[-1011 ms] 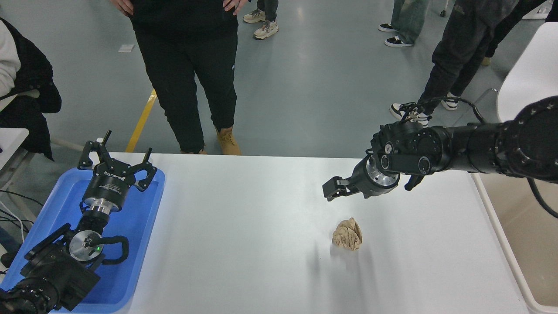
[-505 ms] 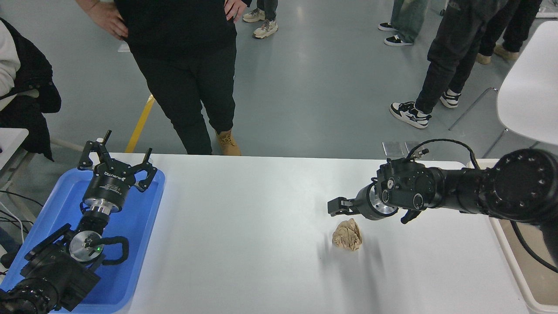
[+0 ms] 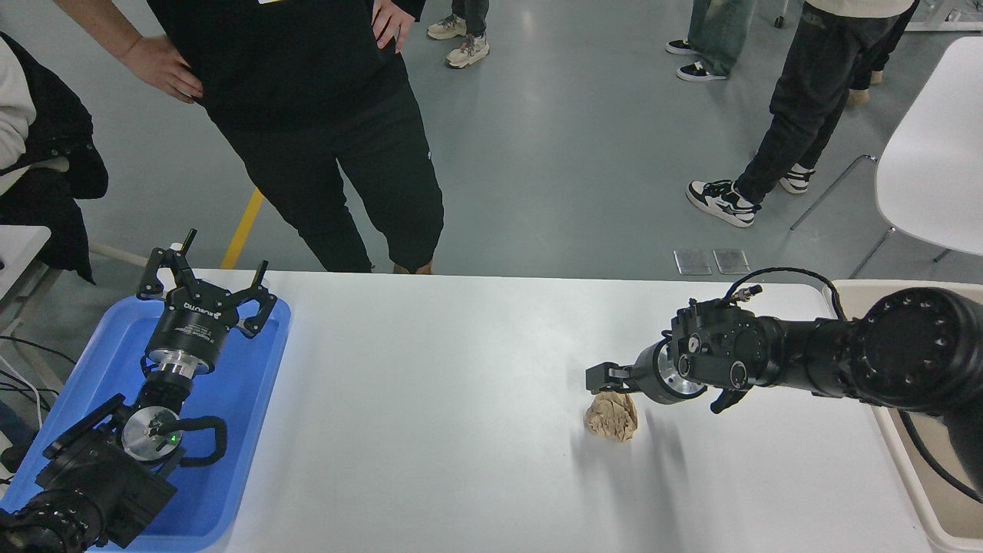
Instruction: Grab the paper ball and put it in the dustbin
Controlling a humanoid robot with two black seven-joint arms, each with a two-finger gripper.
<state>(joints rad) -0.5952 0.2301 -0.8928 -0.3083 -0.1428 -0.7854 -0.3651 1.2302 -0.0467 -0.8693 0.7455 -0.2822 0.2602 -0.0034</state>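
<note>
A tan-brown paper ball (image 3: 612, 416) lies on the white worktop (image 3: 461, 399), right of centre, with the robot's right gripper (image 3: 604, 377) poised directly over its far upper edge. The right arm (image 3: 845, 361) reaches in level from the right edge of the head view, its gripper pointing nearly straight down at the worktop. From this angle the gripper's black fingertips overlap the top of the crumpled wad; whether its jaws are spread or closed cannot be told, nor whether they actually touch the paper. The ball rests on the surface, casting a faint shadow.

At the right edge, just beyond the worktop, the off-white rim of the dustbin (image 3: 910, 476) shows beneath the arm, well apart from the ball. The left gripper (image 3: 206, 283) sits parked at lower left above a shallow blue tray (image 3: 246, 430), its jaws splayed wide and holding nothing. A person in black clothing (image 3: 322, 115) stands at the far side of the worktop, hands on hips.
</note>
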